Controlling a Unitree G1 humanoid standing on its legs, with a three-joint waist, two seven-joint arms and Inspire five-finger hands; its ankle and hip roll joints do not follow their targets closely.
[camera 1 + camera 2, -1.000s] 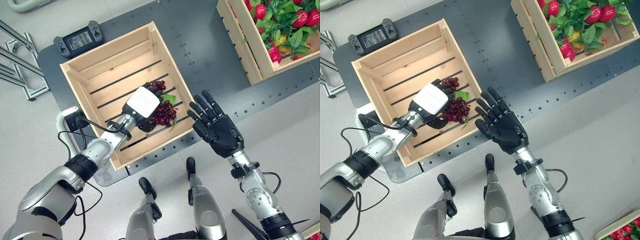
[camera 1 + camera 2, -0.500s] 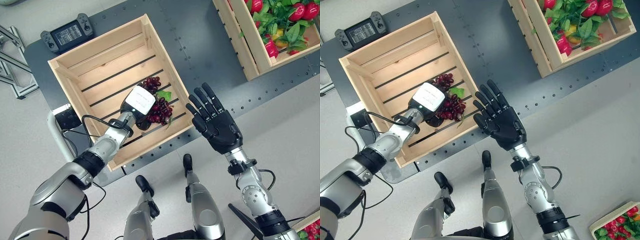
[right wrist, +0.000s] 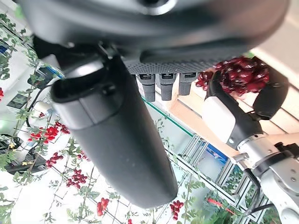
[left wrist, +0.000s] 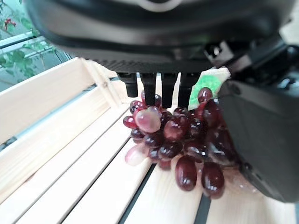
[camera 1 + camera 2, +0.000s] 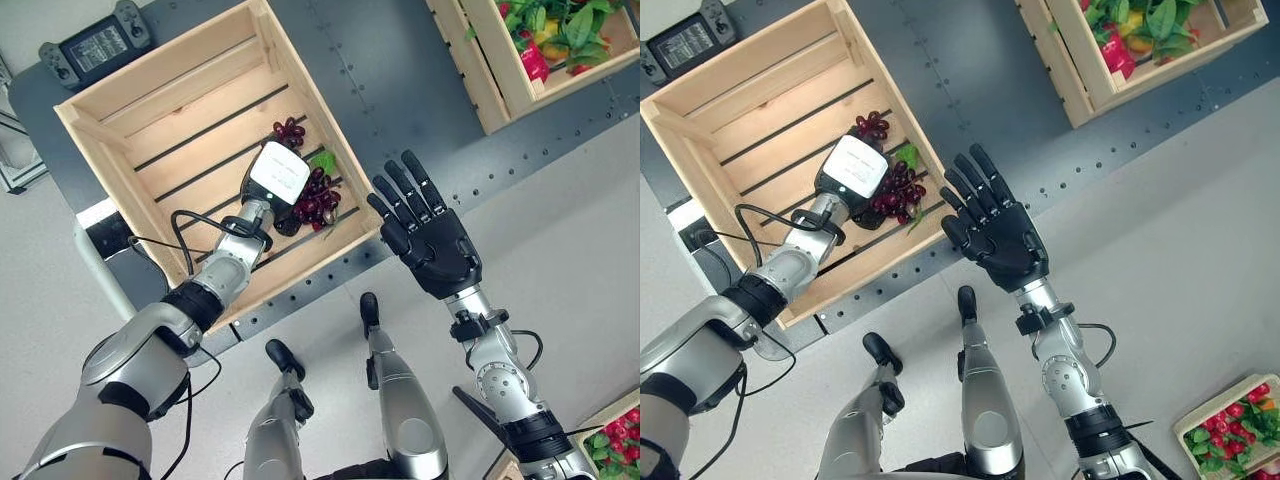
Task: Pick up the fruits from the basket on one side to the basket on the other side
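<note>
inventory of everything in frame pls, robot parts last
Wooden crate: 1, pale wood, slatted floor, on the dark platform at the robot's left.
Grape bunch: 1, dark red with a green leaf, inside that crate near its right wall.
Second wooden crate: 1, pale wood, on the platform at upper right, holding red fruits and green leaves.
Handheld controller: 1, black with a screen, on the platform behind the left crate.
Dark platform: 1, dark grey, dotted with holes.
Small tray of red fruits: 1, on the floor at lower right.
Left hand: dark with a white cover, open over the grape bunch.
Right hand: dark, fingers straight and spread, beside the left crate, holding nothing.
</note>
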